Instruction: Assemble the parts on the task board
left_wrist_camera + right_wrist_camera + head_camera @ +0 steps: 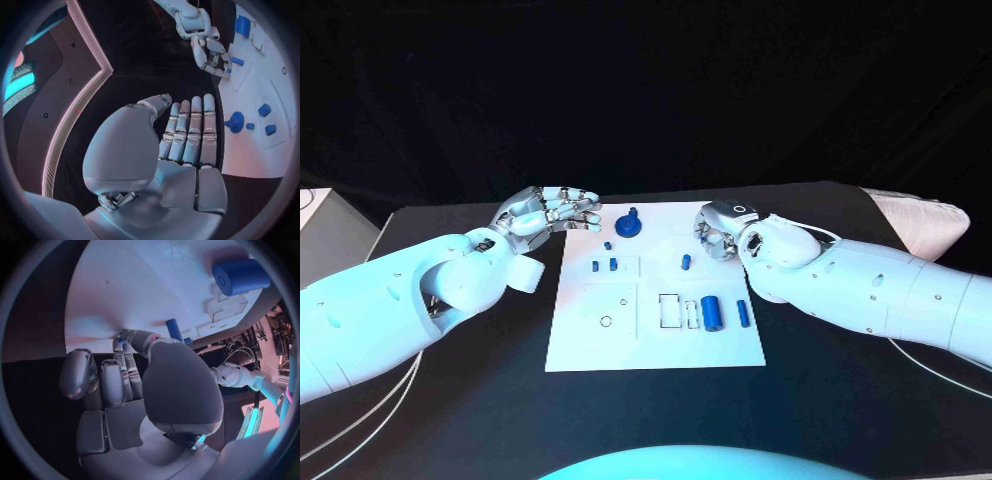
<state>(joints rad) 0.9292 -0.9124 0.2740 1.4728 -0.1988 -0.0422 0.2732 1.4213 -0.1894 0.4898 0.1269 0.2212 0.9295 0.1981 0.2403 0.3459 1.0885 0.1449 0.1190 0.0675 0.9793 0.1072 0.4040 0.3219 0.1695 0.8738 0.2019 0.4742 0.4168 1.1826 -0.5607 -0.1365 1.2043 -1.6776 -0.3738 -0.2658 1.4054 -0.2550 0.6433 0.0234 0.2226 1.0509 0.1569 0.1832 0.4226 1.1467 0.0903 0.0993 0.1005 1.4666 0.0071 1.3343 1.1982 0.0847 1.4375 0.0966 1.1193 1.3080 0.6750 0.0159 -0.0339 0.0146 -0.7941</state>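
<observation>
Black table (473,400) holds task board (617,350) between both hands.

white task board (661,340), blue parts (711,312), black table (473,400)

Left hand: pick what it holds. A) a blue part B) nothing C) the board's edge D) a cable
B: the left hand has its fingers stretched out with nothing between them, and in the head view it hovers beside the board, apart from the blue parts.
</observation>
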